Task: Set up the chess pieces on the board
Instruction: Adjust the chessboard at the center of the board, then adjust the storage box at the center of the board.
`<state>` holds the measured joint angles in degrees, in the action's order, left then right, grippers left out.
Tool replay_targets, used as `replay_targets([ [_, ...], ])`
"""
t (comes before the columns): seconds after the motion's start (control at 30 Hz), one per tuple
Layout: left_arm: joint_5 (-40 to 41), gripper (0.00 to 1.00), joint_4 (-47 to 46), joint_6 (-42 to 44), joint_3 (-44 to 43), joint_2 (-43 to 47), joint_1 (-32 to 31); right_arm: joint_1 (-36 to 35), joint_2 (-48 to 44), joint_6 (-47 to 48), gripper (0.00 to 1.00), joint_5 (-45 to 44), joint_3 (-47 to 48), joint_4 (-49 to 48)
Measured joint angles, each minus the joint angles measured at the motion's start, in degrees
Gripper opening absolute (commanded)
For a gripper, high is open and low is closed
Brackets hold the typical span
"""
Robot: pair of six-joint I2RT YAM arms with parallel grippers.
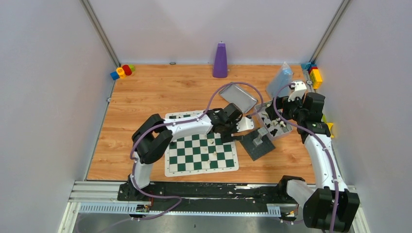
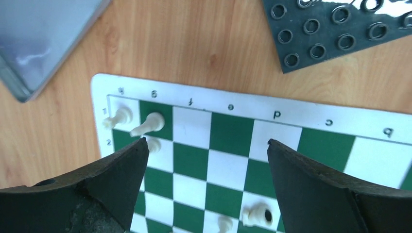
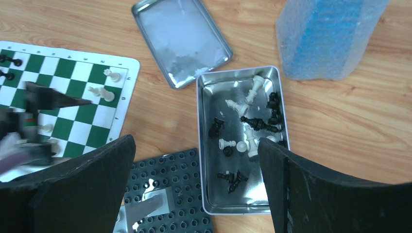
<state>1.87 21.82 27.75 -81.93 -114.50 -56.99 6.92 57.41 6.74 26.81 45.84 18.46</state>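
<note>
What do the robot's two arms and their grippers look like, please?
Both the left arm and right arm have white links with bulky black joints, and a thin purple cable loops along each. The left gripper and right gripper have broad, matte black, wedge-shaped fingers.

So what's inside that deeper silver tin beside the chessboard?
A jumble of black and white chess pieces, mostly lying down, in the tin. A finger of the right hand covers one corner.
</note>
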Motion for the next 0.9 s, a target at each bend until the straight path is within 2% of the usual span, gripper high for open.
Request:
replay_targets([
  [0.13, 0.0, 1.00, 2.3, -1.3, 0.0, 5.6, 0.5, 0.0, 4.2, -0.1, 0.99, -3.2, 2.3, 1.9],
  [0.23, -0.9, 1.00, 3.6, -2.5, 0.0, 10.8, 1.7, 0.0, 8.0, -0.1, 0.95, -6.3, 4.0, 2.2],
  [0.5, -3.6, 1.00, 7.8, -5.0, 0.4, 21.3, 9.5, 0.0, 24.4, 1.6, 0.64, -15.1, 10.5, 4.2],
  [0.63, -3.5, 1.00, 9.1, -5.4, 3.0, 25.7, 13.4, 0.0, 31.2, 3.4, 0.51, -18.5, 11.9, 6.2],
  [0.9, -3.3, 1.00, 10.6, -5.6, 6.8, 29.9, 14.8, 0.2, 38.9, 6.8, 0.28, -22.3, 14.4, 8.0],
])
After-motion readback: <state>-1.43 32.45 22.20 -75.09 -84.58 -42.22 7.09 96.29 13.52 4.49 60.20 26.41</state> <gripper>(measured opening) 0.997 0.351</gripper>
